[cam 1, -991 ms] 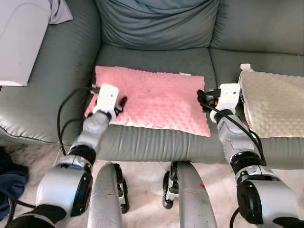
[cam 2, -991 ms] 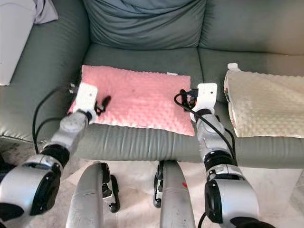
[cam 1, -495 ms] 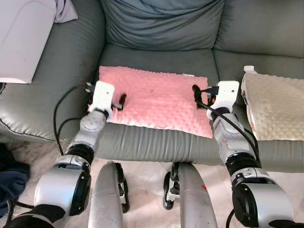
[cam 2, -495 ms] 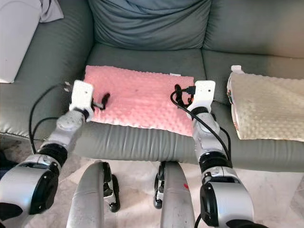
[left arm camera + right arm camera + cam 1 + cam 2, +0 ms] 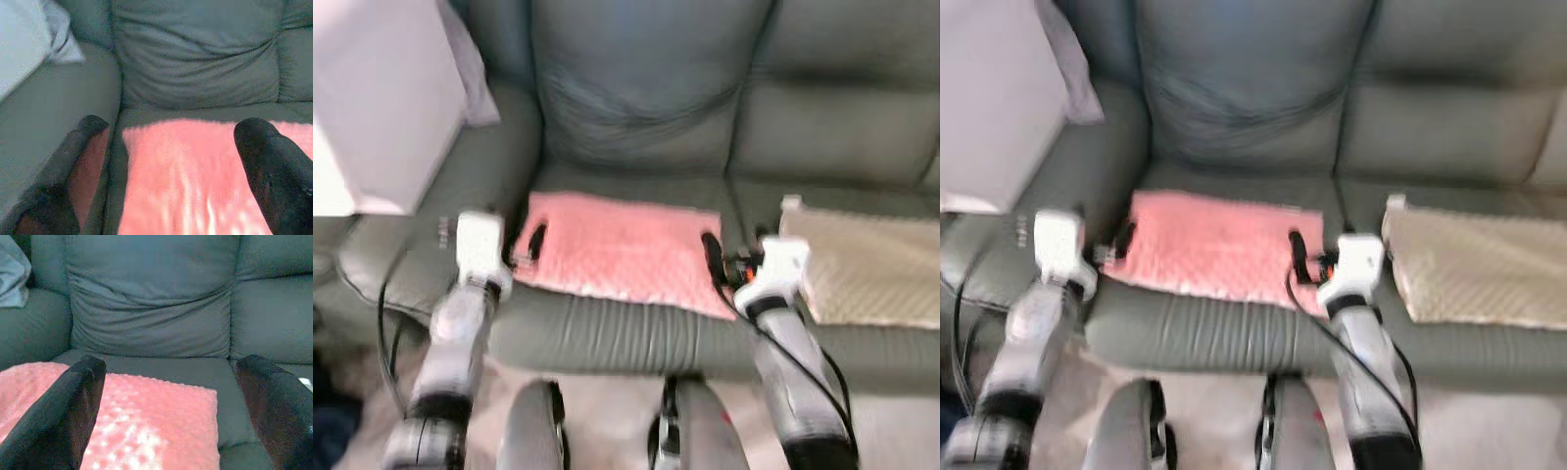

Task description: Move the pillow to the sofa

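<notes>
Now, head views, blurred w/ motion: pink pillow (image 5: 622, 250) lying flat on seat of grey sofa (image 5: 636, 117), just in front of a plump back cushion (image 5: 636, 98). Left gripper (image 5: 530, 243) at pillow's left edge, right gripper (image 5: 713, 262) at the middle of its right edge, silver arms reaching in from below. Beige pillow (image 5: 867, 264) on next seat, just beside right arm. Pale boxy item (image 5: 386, 108) resting on sofa's left armrest. Light floor (image 5: 617, 411) below seat front. Same layout from right eye: pink pillow (image 5: 1209, 245) centred on seat, left gripper (image 5: 1122, 240) & right gripper (image 5: 1297, 250) flanking it, beige pillow (image 5: 1474, 269) to the right. Left wrist view: two black fingers (image 5: 274, 171) spread wide, one over pillow's pink surface (image 5: 190, 181), other (image 5: 63, 171) down beside pillow's edge near armrest; nothing pinched between; grey back cushion (image 5: 195, 58) ahead, pale cloth (image 5: 61, 41) in far corner. Right wrist view: fingers (image 5: 63, 416) likewise spread wide apart, one above pink pillow (image 5: 146, 426), other (image 5: 279, 401) off past its corner over bare seat; no grip on fabric; back cushion (image 5: 151, 298) straight ahead, bit of grey-blue cloth (image 5: 12, 274) at edge.
</notes>
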{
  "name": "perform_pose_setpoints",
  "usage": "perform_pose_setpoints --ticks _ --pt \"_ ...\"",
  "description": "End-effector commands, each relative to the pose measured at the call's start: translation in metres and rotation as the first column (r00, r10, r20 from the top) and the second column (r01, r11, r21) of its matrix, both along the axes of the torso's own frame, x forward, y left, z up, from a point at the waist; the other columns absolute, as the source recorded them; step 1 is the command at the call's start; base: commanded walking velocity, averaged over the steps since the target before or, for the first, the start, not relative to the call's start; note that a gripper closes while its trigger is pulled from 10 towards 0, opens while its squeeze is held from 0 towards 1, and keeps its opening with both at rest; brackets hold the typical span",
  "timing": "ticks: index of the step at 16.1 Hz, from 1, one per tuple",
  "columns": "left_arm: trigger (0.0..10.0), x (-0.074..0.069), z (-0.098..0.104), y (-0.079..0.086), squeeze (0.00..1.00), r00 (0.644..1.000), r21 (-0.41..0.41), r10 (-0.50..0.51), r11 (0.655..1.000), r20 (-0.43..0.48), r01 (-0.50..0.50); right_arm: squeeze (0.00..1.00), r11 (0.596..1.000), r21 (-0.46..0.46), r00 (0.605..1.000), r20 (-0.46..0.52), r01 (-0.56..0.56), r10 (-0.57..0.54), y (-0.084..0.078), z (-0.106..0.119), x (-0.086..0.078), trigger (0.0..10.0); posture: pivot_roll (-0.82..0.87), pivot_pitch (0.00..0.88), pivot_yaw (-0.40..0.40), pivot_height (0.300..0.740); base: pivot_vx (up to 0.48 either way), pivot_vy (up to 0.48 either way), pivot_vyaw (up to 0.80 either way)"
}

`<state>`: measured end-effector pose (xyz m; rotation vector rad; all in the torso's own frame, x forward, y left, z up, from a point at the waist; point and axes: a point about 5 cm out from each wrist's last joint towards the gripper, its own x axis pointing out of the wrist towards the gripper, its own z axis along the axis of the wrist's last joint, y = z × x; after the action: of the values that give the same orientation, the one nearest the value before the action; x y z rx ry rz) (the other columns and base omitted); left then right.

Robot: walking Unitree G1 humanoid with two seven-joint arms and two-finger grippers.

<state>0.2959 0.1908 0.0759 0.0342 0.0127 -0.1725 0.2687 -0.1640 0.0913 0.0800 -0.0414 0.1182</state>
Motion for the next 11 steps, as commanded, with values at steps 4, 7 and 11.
perform_pose_setpoints --ticks 4,7,11 --pt "10.0 0.004 0.005 -0.018 0.0 0.999 -0.079 0.003 0.997 -0.049 -0.007 0.0 1.0 -0.026 1.0 0.022 0.0 0.001 -0.007 0.019 0.01 10.0 -0.1 0.0 -0.033 0.69 0.0 0.0 0.0" --pt "10.0 0.006 0.005 -0.027 0.0 0.997 -0.104 0.017 0.994 -0.07 -0.024 0.0 0.999 -0.036 1.0 0.021 0.006 -0.005 -0.012 0.025 0.017 10.0 -0.1 0.0 -0.036 0.74 0.0 0.0 0.0" --pt "10.0 0.012 0.008 -0.028 0.0 0.997 -0.11 0.023 0.993 -0.072 -0.031 0.0 1.0 -0.019 1.0 0.004 0.009 -0.009 -0.008 0.021 0.015 10.0 -0.11 0.0 -0.029 0.74 0.0 0.0 0.0"
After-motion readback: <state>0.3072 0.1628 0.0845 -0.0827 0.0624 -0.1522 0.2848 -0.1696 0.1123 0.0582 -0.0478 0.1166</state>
